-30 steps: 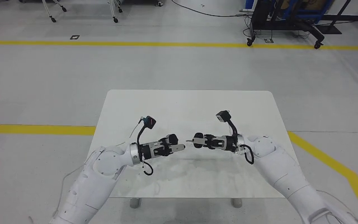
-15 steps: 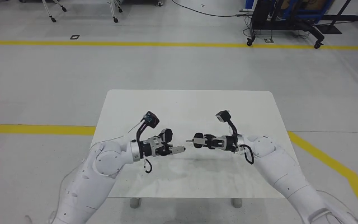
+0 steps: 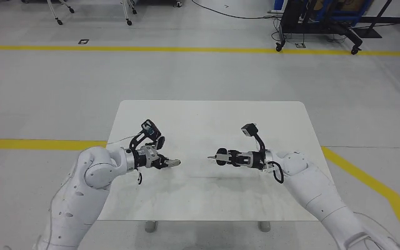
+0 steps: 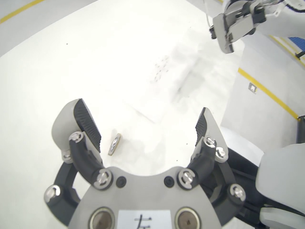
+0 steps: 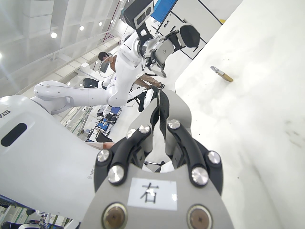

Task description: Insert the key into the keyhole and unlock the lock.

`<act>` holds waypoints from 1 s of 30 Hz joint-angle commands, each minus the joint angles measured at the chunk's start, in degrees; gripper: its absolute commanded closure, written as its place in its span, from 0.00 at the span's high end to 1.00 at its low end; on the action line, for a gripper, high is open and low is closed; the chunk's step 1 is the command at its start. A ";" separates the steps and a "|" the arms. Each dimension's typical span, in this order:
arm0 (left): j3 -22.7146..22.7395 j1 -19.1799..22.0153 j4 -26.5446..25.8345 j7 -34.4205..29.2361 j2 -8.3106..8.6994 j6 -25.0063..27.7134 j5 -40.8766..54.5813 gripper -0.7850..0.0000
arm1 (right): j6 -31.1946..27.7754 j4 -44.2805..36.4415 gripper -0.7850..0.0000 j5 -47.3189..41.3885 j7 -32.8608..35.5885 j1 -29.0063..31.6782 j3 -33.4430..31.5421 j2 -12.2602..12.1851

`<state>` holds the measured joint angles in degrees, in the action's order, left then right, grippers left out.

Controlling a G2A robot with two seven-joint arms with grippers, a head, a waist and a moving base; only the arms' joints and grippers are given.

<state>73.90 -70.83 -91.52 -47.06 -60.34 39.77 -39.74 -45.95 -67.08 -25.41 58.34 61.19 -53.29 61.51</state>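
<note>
- The left tool (image 4: 140,106) gapes wide and empty above the lock (image 4: 114,144), which lies on the counter (image 4: 71,60), left of its middle.
- The right tool (image 5: 159,94) is pinched closed on the key (image 3: 210,157).

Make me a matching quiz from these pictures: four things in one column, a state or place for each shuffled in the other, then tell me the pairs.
Things:
1. left gripper
2. right gripper
3. lock
4. table

States or places:
A. white surface under both arms
B. fingers spread apart
C. resting on the table, free of any grip
D. fingers pressed together

Pairs: 1-B, 2-D, 3-C, 4-A
</note>
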 commanded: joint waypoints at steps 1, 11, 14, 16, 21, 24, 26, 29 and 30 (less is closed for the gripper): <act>-0.68 0.15 -0.33 -0.66 0.10 -1.54 -4.63 1.00 | 0.00 0.00 0.00 0.00 0.00 0.00 0.00 0.00; -4.60 2.51 2.21 -1.71 0.25 -3.68 -17.41 1.00 | 0.00 0.00 0.00 0.00 0.00 0.00 0.00 0.00; -6.84 3.38 3.03 -2.07 0.04 -4.16 -20.25 0.92 | 0.00 0.00 0.00 0.00 0.00 0.00 0.00 0.00; -8.33 3.93 3.64 -2.54 -0.15 -4.31 -21.10 0.86 | 0.00 0.00 0.00 0.00 0.00 0.00 0.00 0.00; -10.29 5.36 4.82 -5.07 -0.42 -4.33 -19.79 0.86 | 0.00 0.00 0.00 0.00 0.00 0.00 0.00 0.00; -10.98 5.90 5.11 -5.38 -0.50 -4.93 -19.92 0.76 | 0.00 0.00 0.00 0.00 0.00 0.00 0.00 0.00; -11.32 6.24 5.46 -5.46 -0.54 -5.11 -19.85 0.57 | 0.00 0.00 0.00 0.00 0.00 0.00 0.00 0.00; -12.06 6.57 5.91 -6.29 -0.60 -5.45 -20.02 0.48 | 0.00 0.00 0.00 0.00 0.00 0.00 0.00 0.00; -12.34 6.70 6.12 -6.79 -0.63 -5.68 -19.94 0.48 | 0.00 0.00 0.00 0.00 0.00 0.00 0.00 0.00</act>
<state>61.86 -64.25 -85.61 -53.32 -60.94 34.30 -59.74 -45.95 -67.08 -25.41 58.34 61.19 -53.29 61.51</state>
